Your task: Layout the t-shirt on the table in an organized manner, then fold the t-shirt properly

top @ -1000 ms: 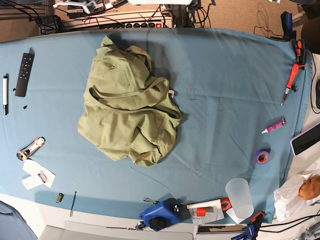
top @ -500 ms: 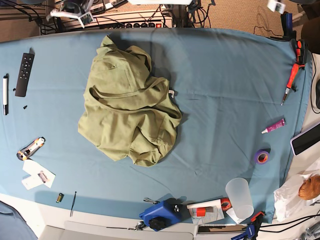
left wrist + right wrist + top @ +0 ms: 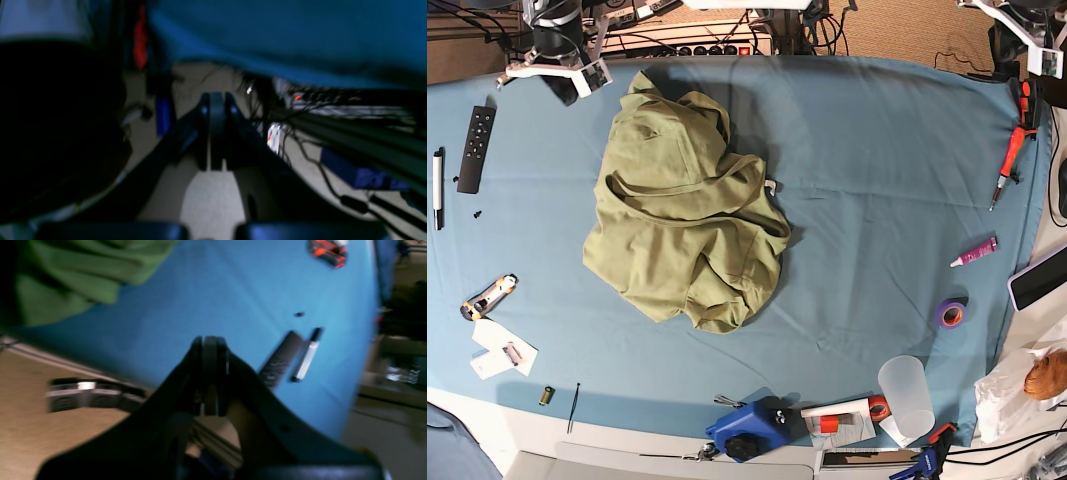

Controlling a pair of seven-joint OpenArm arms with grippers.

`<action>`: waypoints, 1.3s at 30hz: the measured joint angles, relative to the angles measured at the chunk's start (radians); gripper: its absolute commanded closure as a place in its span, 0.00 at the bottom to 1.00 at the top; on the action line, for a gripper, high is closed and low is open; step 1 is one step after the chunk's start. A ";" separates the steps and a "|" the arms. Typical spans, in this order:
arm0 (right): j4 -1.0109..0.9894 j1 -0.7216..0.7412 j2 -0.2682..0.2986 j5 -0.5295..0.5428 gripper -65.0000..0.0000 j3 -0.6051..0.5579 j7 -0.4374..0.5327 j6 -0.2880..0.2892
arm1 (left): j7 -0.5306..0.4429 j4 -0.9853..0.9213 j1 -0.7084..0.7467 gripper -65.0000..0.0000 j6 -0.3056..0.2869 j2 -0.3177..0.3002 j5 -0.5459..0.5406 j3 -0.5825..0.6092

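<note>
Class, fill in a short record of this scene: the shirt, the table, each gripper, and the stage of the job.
shirt: olive t-shirt, crumpled in a heap, not laid out
table: blue-covered table, small tools round its edges
right gripper: shut, empty, above the table's far edge
left gripper: shut, empty, off the table
stage: folding not yet started

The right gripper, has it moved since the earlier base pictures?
Yes. The right gripper has moved up into view, near the t-shirt's top edge.
</note>
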 measured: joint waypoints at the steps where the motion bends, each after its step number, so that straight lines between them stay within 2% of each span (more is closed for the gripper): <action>1: 0.000 0.004 0.000 -0.029 1.00 0.000 -0.005 -0.002 | 0.004 -0.003 -0.018 1.00 0.004 0.000 0.002 0.000; 3: 0.000 0.008 0.000 -0.085 1.00 0.000 -0.005 -0.002 | 0.007 -0.005 -0.062 1.00 -0.011 0.000 0.008 -0.001; 6: 0.000 0.008 0.000 -0.123 1.00 0.000 -0.040 -0.001 | 0.001 -0.003 -0.121 0.79 -0.138 0.000 0.007 -0.001; 8: 0.000 0.009 0.000 -0.129 1.00 0.000 -0.045 -0.001 | 0.000 -0.003 -0.150 0.70 -0.206 0.001 -0.015 -0.001; 11: 0.000 0.008 -0.023 -0.148 1.00 0.000 -0.047 -0.001 | -0.034 -0.003 -0.174 0.68 -0.254 0.000 -0.066 -0.001; 12: 0.000 0.010 -0.047 -0.160 0.91 0.000 -0.048 -0.002 | -0.032 -0.003 -0.180 0.68 -0.258 0.001 -0.080 -0.001; 14: 0.000 0.008 -0.084 -0.158 0.75 0.000 -0.047 0.000 | -0.033 -0.003 -0.190 0.68 -0.258 0.002 -0.084 0.000; 16: 0.000 0.009 -0.119 -0.158 0.65 0.000 -0.045 -0.001 | -0.032 -0.003 -0.193 0.68 -0.256 0.003 -0.082 0.003; 21: 0.000 0.052 -0.167 -0.148 0.64 0.000 -0.060 0.002 | -0.029 -0.003 -0.205 0.67 -0.257 -0.001 -0.071 0.089; 23: 0.000 0.103 -0.165 -0.106 0.64 0.000 -0.063 -0.003 | -0.026 -0.003 -0.232 0.65 -0.256 -0.002 -0.014 0.146; 25: -0.001 0.155 -0.164 -0.024 0.64 0.000 -0.064 0.004 | -0.043 -0.005 -0.267 0.64 -0.222 -0.013 0.060 0.214; 26: -0.001 0.180 -0.164 0.011 0.64 0.000 -0.062 0.012 | -0.056 -0.005 -0.283 0.64 -0.201 -0.024 0.099 0.254; 29: -0.001 0.232 -0.164 0.098 0.64 0.001 -0.018 0.085 | -0.077 -0.005 -0.315 0.64 -0.140 -0.058 0.221 0.355; 32: -0.001 0.283 -0.166 0.169 0.64 0.000 -0.005 0.129 | -0.078 -0.005 -0.339 0.64 -0.093 -0.064 0.294 0.421; 38: -0.012 0.376 -0.165 0.173 0.64 0.000 0.017 0.142 | -0.082 -0.005 -0.346 0.64 -0.086 -0.064 0.316 0.459; 39: -0.025 0.394 -0.165 0.169 0.64 0.003 0.018 0.165 | -0.081 -0.005 -0.346 0.64 -0.085 -0.064 0.316 0.459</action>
